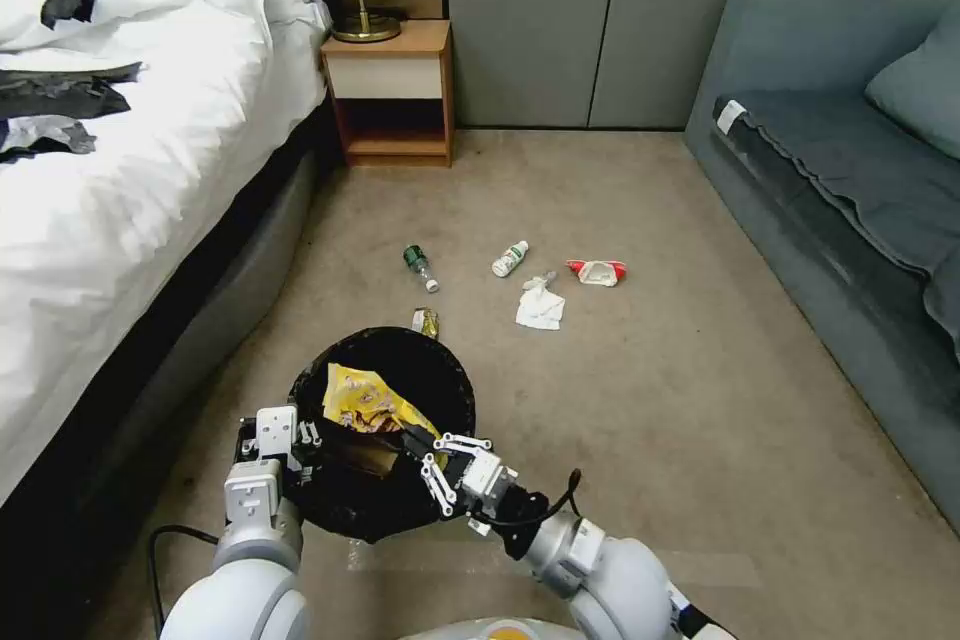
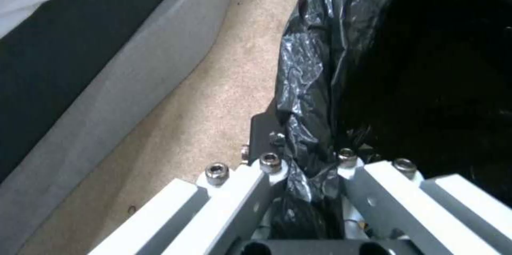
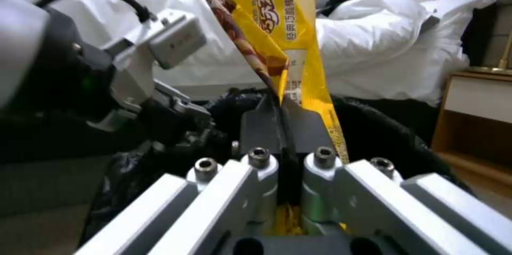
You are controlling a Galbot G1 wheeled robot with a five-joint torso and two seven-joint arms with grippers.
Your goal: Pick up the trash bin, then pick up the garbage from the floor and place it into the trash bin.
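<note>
A yellow snack wrapper (image 1: 370,402) is being held over the open mouth of the trash bin (image 1: 455,370), which is lined in black and is being carried near the robot, between the bed (image 1: 120,170) on the left and the sofa (image 1: 850,190) on the right. The wrapper is being pinched at its near end by the right gripper (image 1: 420,447), jaws closed, its long axis running away to the far left. The bin's left rim is being clamped by the left gripper (image 1: 300,440). More litter is lying farther off: bottles (image 1: 510,259) and a tissue (image 1: 540,306).
</note>
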